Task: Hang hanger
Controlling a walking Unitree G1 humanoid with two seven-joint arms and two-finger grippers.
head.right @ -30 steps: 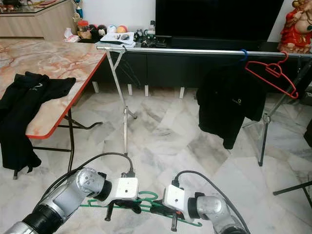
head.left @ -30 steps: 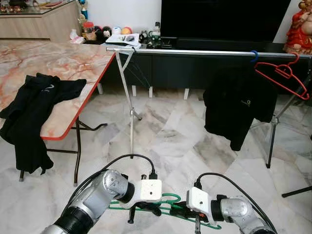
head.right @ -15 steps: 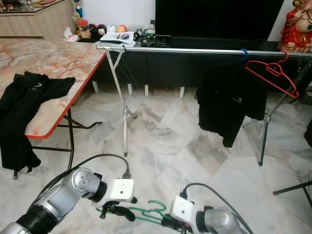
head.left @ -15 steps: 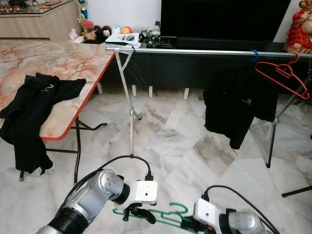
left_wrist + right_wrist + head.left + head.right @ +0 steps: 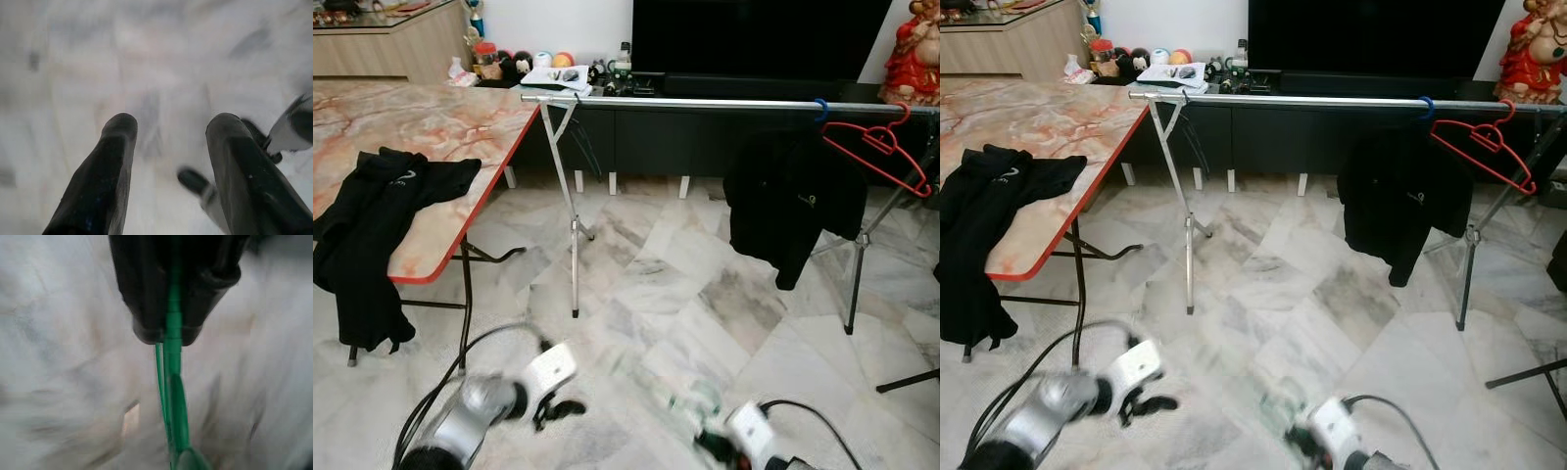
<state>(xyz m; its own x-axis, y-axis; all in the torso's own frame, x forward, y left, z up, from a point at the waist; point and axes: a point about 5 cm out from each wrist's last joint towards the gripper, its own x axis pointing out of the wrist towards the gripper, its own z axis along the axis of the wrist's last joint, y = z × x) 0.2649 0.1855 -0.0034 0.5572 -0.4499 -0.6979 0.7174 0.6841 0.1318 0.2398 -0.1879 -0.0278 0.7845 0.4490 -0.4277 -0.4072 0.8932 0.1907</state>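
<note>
Head views. A silver rail (image 5: pixel 705 103) is spanning the room on thin stands; it serves as the landmark here. A black shirt (image 5: pixel 793 201) is hanging from the rail toward its right end, and a red hanger (image 5: pixel 879 152) is hanging just beyond the shirt. A marble table (image 5: pixel 431 127) is standing at the rail's left end with black clothing (image 5: pixel 372 235) draped over its edge. Well below the rail, over the marble floor (image 5: pixel 685 284), both arms are blurring. The left gripper (image 5: pixel 558 409) is hanging empty. The right gripper (image 5: pixel 1301 439) is sitting low beside a faint green smear, judged to be the green hanger (image 5: pixel 690 403).

Left wrist view. The two black fingers (image 5: pixel 105 171) are standing spread, with nothing between them.

Right wrist view. The fingers are pinching the green hanger (image 5: pixel 172 391), which is running out past the tips over the floor, far under the rail.

Handling. The hanger is looking light, thin and fairly stiff, probably smooth plastic that could twist in a pinch; a hold on the neck under the hook would likely steady it best.

Change. A second ago both grippers were meeting at the hanger, sharply seen; now the left has let go and swung away, and the right alone is carrying it lower.
</note>
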